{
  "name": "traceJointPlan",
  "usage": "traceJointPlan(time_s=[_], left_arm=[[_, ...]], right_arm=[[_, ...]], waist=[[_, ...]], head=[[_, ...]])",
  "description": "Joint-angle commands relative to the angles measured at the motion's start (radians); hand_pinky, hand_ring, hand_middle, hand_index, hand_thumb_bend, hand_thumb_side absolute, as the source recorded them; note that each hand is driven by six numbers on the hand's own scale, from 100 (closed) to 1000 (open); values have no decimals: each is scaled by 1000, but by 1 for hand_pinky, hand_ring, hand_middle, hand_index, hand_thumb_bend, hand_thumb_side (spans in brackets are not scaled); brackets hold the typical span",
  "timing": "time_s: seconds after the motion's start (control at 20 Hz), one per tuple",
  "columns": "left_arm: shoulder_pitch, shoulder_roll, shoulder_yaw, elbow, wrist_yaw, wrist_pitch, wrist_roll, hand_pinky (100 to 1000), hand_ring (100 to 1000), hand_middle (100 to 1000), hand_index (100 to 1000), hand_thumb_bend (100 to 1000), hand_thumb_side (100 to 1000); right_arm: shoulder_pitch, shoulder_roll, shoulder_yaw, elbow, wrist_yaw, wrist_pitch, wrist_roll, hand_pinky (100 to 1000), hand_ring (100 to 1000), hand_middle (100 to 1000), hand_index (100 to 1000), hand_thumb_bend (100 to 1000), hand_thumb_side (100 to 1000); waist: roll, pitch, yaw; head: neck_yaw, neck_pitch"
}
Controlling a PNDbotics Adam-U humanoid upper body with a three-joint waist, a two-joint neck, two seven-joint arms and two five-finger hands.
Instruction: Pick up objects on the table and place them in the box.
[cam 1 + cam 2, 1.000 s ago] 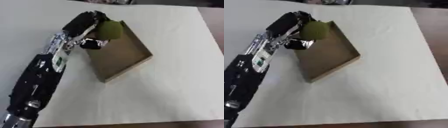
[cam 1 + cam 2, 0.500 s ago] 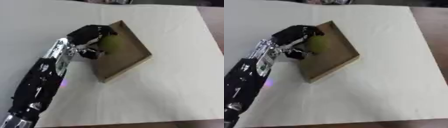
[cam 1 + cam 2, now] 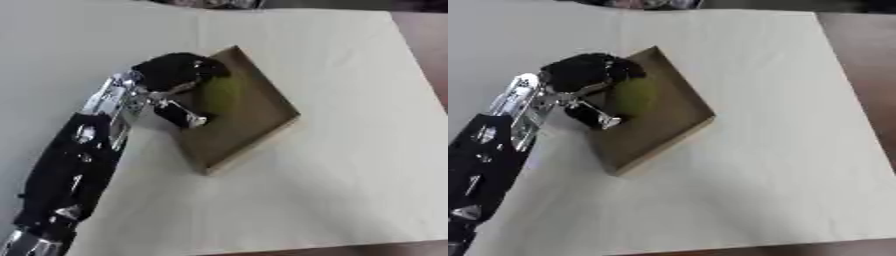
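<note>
A shallow, square, brown cardboard box [image 3: 249,117] is observed on a pale cream table surface [image 3: 350,175], set askew so that one corner points away from the robot and another towards it. Low walls are seen along all of the box's edges.

The robot's left arm, black with silver joints [image 3: 74,165], is seen entering from the lower left and extending up to the box's left edge. The left hand [image 3: 175,75] is positioned over the left wall of the box, near its far corner. The black fingers [image 3: 206,67] are curled inward over the box interior, and the thumb [image 3: 184,115] is seen lower down, extended along the box's left wall.

A rounded yellow-green object [image 3: 634,96] is found inside the box, in its left part, just beside the hand. It lies between the curled fingers above and the thumb below. Whether the fingers actually touch the object, or the object rests on the box floor apart from them, cannot be told, as the outline is blurred.

The right hand is not seen in either view.

A darker brown strip [image 3: 429,55] is seen along the right edge, beyond the cream surface.
</note>
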Motion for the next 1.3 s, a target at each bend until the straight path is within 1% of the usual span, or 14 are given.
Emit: traceJointPlan(time_s=[0.05, 0.15, 0.25, 0.3, 0.4, 0.5, 0.65, 0.7, 0.95, 1.05, 1.15, 1.2, 1.3], left_arm=[[-16, 22, 15, -31, -4, 27, 30, 893, 943, 893, 984, 388, 713], [-16, 26, 18, -39, 6, 38, 44, 897, 962, 895, 985, 394, 789], [-16, 29, 23, -49, 25, 50, 54, 904, 989, 898, 985, 370, 849], [-16, 31, 27, -54, 37, 57, 58, 902, 1000, 896, 985, 344, 887], [-18, 37, 36, -66, 67, 75, 69, 894, 1000, 893, 982, 319, 943], [-17, 41, 39, -76, 95, 91, 79, 886, 997, 887, 978, 308, 950], [-13, 46, 31, -96, 129, 98, 85, 877, 988, 884, 975, 307, 939], [-12, 49, 27, -103, 137, 98, 85, 874, 984, 883, 974, 306, 940], [-4, 63, 13, -143, 173, 90, 77, 872, 978, 879, 970, 309, 922], [2, 71, 11, -166, 191, 91, 74, 865, 970, 874, 968, 294, 884], [10, 86, 10, -202, 215, 101, 75, 852, 956, 865, 962, 268, 821], [14, 97, 13, -225, 231, 112, 79, 841, 944, 860, 958, 264, 791], [24, 121, 19, -276, 269, 142, 89, 816, 919, 846, 949, 223, 741]], right_arm=[[-8, -27, -10, -16, -4, 3, -6, 751, 585, 634, 816, 100, 470], [-7, -28, -10, -16, -4, 3, -6, 751, 585, 634, 815, 100, 470], [-6, -29, -10, -16, -4, 5, -6, 751, 585, 633, 815, 100, 470], [-6, -30, -11, -16, -3, 5, -7, 751, 585, 632, 815, 100, 470], [-5, -31, -11, -16, -3, 6, -8, 751, 585, 632, 815, 100, 470], [-4, -33, -11, -16, -3, 7, -9, 751, 585, 631, 815, 100, 470], [-3, -34, -12, -16, -2, 8, -10, 751, 585, 631, 815, 100, 470], [-2, -34, -12, -16, -2, 9, -10, 751, 586, 631, 815, 100, 480], [0, -37, -14, -16, -1, 8, -13, 751, 586, 631, 815, 100, 469], [0, -38, -15, -16, 0, 7, -14, 751, 586, 631, 815, 100, 463], [3, -43, -17, -16, 1, 5, -16, 750, 586, 630, 815, 100, 457], [4, -46, -19, -16, 2, 4, -18, 750, 586, 630, 814, 100, 456], [8, -51, -22, -16, 3, 2, -23, 750, 586, 629, 814, 100, 456]], waist=[[-1, -23, 0], [-1, -24, 1], [-2, -24, 2], [-2, -25, 3], [-3, -25, 4], [-4, -26, 6], [-4, -27, 8], [-4, -27, 9], [-4, -30, 13], [-2, -32, 15], [2, -34, 19], [4, -35, 22], [9, -37, 27]], head=[[-4, 2], [-5, 2], [-6, 2], [-6, 2], [-6, 3], [-7, 4], [-9, 6], [-9, 6], [-15, 4], [-18, 4], [-22, 7], [-25, 10], [-31, 15]])
